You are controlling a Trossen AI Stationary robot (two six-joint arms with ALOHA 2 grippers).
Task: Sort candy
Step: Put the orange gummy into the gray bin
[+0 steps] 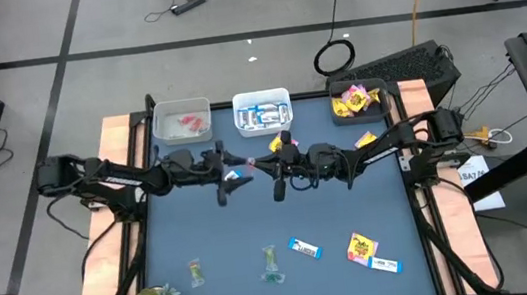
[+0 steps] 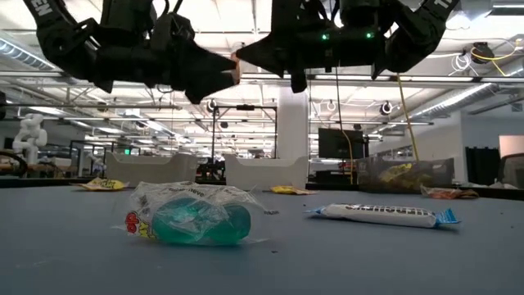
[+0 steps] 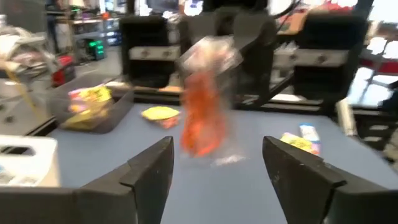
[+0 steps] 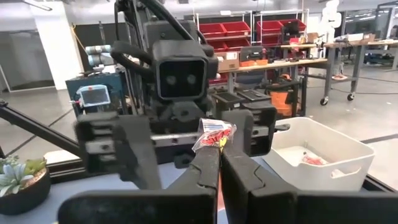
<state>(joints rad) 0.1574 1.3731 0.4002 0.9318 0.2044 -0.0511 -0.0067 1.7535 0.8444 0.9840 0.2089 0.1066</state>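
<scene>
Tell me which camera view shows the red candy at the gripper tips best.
The right wrist view: the red candy sits sharp in its clear wrapper, pinched in the shut right gripper. The left wrist view shows it blurred between the open left gripper's fingers. High and low views show only a small speck.

Table top (image 1: 283, 221): matt, smooth blue-grey surface, edged by pale wood (image 1: 108, 277). Red candy (image 4: 214, 134): wrapped in clear, crinkled, glossy film. Greenish candy (image 2: 192, 217): the same shiny clear wrap is seen. Bins (image 1: 261, 107): smooth plastic, two whitish, one dark grey. Right gripper (image 4: 219, 165) fingers: matt black plastic.
</scene>
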